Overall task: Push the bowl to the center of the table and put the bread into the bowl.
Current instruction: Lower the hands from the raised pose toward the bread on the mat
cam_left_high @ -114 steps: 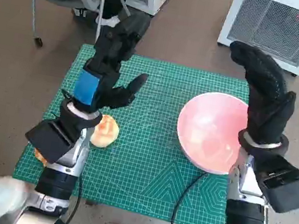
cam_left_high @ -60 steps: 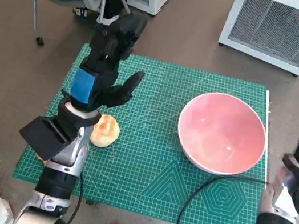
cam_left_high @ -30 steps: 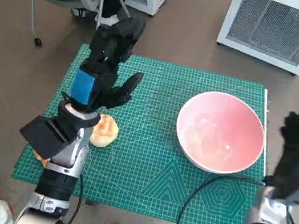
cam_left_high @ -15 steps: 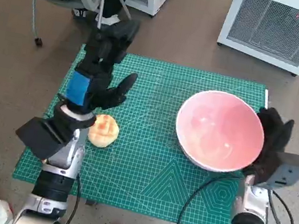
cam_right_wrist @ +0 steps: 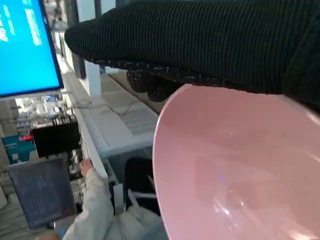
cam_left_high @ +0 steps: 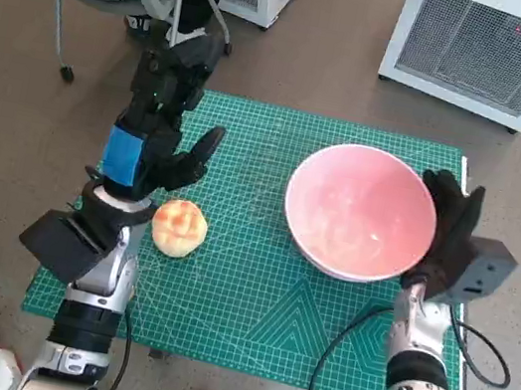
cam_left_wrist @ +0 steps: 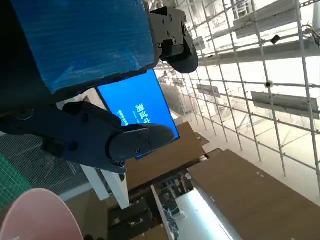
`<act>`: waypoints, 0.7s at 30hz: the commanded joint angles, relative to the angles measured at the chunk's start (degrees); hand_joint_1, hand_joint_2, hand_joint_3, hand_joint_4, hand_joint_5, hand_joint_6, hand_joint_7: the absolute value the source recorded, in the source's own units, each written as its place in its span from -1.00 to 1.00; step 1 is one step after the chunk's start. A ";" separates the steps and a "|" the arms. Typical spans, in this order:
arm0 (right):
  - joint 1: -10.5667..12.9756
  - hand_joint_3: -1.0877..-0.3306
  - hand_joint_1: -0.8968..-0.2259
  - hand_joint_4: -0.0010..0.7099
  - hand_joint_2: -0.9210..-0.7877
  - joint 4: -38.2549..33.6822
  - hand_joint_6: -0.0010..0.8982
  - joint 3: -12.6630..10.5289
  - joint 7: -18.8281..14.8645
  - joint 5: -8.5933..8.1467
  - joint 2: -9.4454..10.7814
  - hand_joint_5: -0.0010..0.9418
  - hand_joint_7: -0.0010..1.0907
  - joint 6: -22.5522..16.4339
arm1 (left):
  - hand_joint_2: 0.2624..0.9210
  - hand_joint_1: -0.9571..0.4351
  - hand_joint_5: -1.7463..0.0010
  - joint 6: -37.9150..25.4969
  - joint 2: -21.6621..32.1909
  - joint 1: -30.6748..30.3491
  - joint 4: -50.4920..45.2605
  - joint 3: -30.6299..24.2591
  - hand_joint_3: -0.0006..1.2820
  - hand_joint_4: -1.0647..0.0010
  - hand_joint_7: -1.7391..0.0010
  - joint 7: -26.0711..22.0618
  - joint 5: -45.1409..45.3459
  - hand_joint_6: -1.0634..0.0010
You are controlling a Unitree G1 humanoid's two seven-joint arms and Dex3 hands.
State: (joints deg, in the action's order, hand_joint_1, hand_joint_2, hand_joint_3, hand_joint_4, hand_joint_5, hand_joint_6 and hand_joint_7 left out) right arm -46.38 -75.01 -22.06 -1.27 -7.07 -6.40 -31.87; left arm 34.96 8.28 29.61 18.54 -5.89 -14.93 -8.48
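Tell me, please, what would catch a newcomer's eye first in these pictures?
Most striking is the big pink bowl on the right half of the green cutting mat, with the gloved right hand pressed flat against its outer right rim. Next comes the left hand, blue tape on its back, raised open above the mat's left side, and the small golden bread lying just beside that wrist.

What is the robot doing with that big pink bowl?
The right robot hand presses against the side of the pink bowl, pushing it across the green mat toward the middle. The bread lies on the mat by the left robot hand, which hangs open above it, holding nothing.
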 commanded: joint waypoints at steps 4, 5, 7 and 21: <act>-1.12 -0.31 0.10 -0.12 -1.00 -1.02 -0.22 0.69 0.67 0.50 2.41 -0.99 -0.79 2.34 | 1.00 -0.07 0.95 0.69 0.67 -1.78 -1.62 -0.59 -0.28 0.54 0.16 1.21 1.01 0.92; -1.33 -0.31 0.10 -0.12 -1.00 -1.07 -0.22 0.96 0.89 0.82 2.50 -0.99 -0.79 2.64 | 1.00 -0.07 0.95 0.72 0.74 -1.88 -1.70 -0.63 -0.28 0.54 0.16 1.26 1.00 0.92; -1.69 -0.34 0.11 -0.12 -1.00 -1.13 -0.23 1.43 1.23 1.35 2.70 -0.99 -0.79 3.19 | 1.00 -0.07 0.96 0.69 0.87 -2.09 -1.94 -0.70 -0.28 0.54 0.17 1.32 0.96 0.92; -3.66 -0.43 0.23 -0.11 -1.00 -1.31 -0.30 4.29 2.94 3.32 3.42 -0.99 -0.77 6.04 | 1.00 -0.06 0.97 0.52 1.48 -3.28 -3.03 -1.48 -0.28 0.54 0.20 1.59 1.25 0.90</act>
State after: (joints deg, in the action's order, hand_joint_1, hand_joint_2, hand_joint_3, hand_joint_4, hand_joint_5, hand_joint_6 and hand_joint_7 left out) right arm -50.00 -75.33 -18.27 0.84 -4.48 -3.29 -27.30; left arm 35.03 9.06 27.45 16.68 -6.99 -13.80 -7.68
